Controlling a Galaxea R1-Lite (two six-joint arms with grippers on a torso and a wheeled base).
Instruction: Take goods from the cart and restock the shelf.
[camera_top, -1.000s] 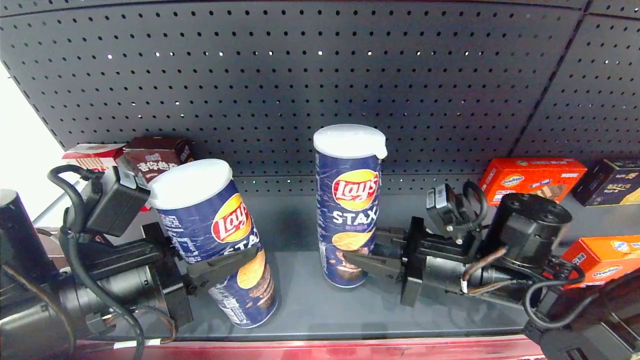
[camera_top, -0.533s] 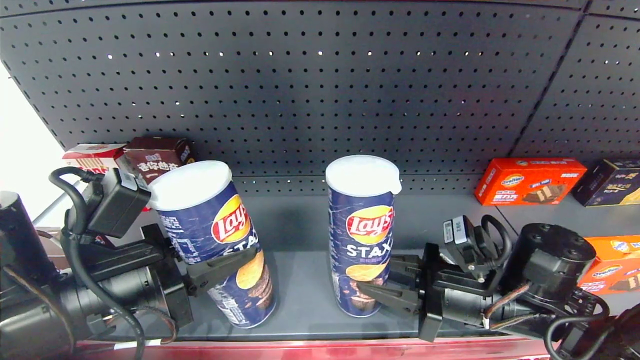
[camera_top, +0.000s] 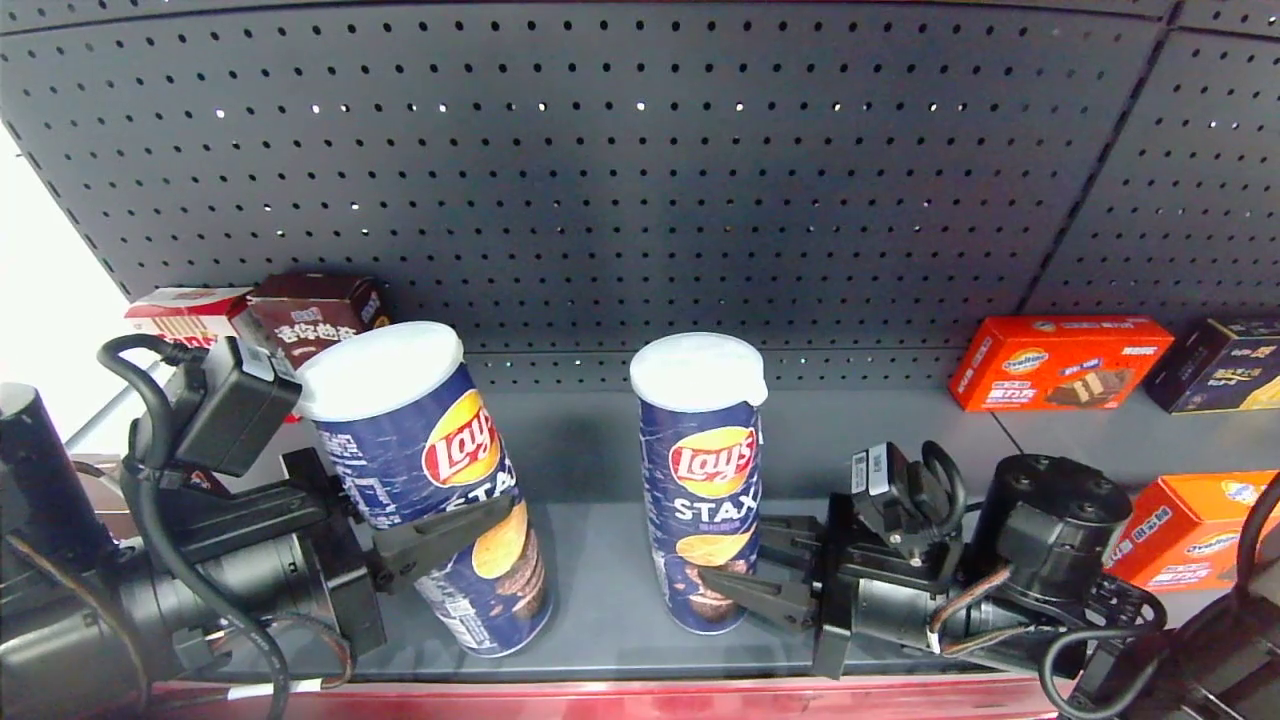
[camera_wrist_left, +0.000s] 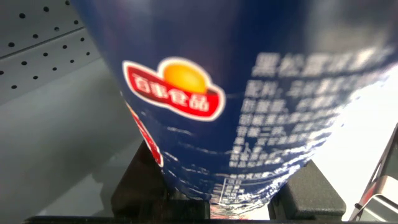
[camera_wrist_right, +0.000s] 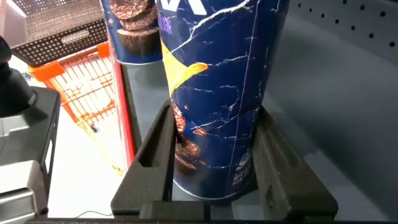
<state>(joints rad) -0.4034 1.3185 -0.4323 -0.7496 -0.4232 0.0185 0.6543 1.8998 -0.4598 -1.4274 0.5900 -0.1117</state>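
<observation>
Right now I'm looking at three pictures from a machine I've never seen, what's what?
This is a two-armed robot restocking a store shelf. The wide picture is from a camera on its head; the two close ones are from cameras on its wrists. The left gripper is shut on a tilted chip can; the right gripper is shut on an upright chip can. On the shelf lie orange boxes at the right and a brown box at the left. The right wrist picture also catches an orange cart.

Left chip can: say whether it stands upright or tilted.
Tilted: the left chip can leans leftward at its top, unlike the upright right chip can.
</observation>
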